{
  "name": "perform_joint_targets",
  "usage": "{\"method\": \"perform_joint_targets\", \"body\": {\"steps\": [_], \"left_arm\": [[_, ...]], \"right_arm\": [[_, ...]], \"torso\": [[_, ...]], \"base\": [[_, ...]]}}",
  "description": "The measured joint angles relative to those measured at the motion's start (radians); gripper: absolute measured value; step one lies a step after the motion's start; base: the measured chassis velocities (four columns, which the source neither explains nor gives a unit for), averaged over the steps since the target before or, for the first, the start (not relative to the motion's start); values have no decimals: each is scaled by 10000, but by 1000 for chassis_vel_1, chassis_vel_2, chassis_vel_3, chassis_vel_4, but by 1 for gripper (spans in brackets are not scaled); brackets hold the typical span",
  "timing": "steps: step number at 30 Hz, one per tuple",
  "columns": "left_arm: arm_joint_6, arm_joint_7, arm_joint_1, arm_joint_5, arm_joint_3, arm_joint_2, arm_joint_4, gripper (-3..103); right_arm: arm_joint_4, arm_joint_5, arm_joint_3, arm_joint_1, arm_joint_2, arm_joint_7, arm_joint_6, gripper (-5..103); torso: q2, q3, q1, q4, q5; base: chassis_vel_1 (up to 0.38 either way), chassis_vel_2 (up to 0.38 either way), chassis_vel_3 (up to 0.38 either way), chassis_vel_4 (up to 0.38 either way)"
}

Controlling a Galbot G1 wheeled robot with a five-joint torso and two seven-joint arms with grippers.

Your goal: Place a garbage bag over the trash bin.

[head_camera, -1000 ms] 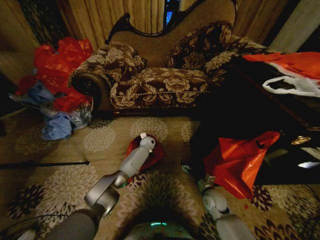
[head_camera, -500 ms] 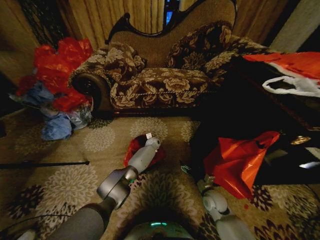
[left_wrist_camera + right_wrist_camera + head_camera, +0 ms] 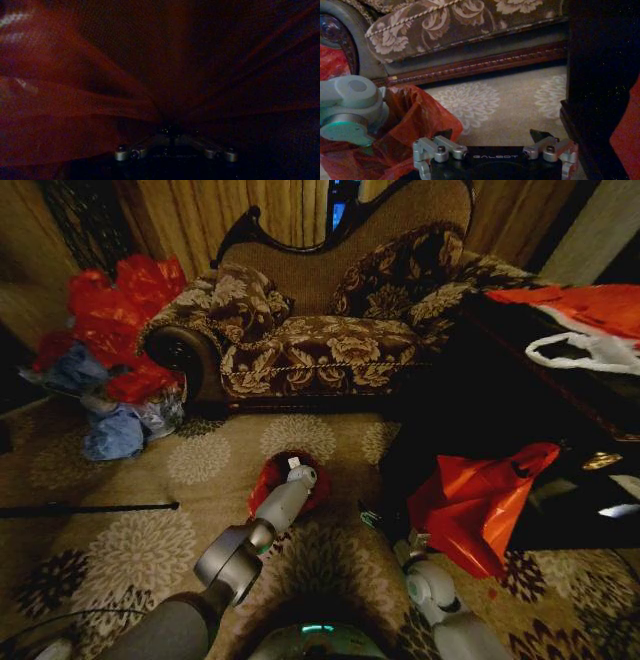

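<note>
- The left gripper (image 3: 297,471) reaches down inside the garbage bag (image 3: 275,477), which lines the trash bin on the carpet before the sofa (image 3: 320,350); its jaws are closed.
- The right gripper (image 3: 492,144) waits beside, spread open, empty.
- Risk: lifting out, the left gripper could snag the thin film and drag the bag off the rim.

"GALBOT" in pale letters on the dark body of the right end effector (image 3: 492,140); no other legible text

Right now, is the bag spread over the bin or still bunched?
Spread. The bag stands open like a liner; the left claw reaches down inside it, red film all around. The bin itself is hidden beneath.
</note>
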Motion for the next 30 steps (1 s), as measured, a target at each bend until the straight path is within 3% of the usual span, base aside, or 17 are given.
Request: {"method": "perform_joint_targets", "body": {"steps": [9,19,24,30], "left_arm": [[458,-804,780,-302,152,1068,-2098,0],[512,-1117,1116,-434,92,1530,-2909,0],[696,-1639,1552,-763,147,1853,-4096,0],[749,-1775,1569,-875,91,1922,-3681,0]], "right_arm": [[326,117,-63,-8,-116,98,-122,100],[449,146,-70,-123,-130,113,-131,100],[517,145,-46,-170,-136,143,-131,100],[600,145,-17,-248,-122,159,-130,100]], "torso": [[0,0,0,2,-1],[-1,0,0,1,0],[0,0,0,-1,0],[-2,0,0,2,0]], "base": [[0,0,0,0],[0,0,0,0],[0,0,0,0],[0,0,0,0]]}}
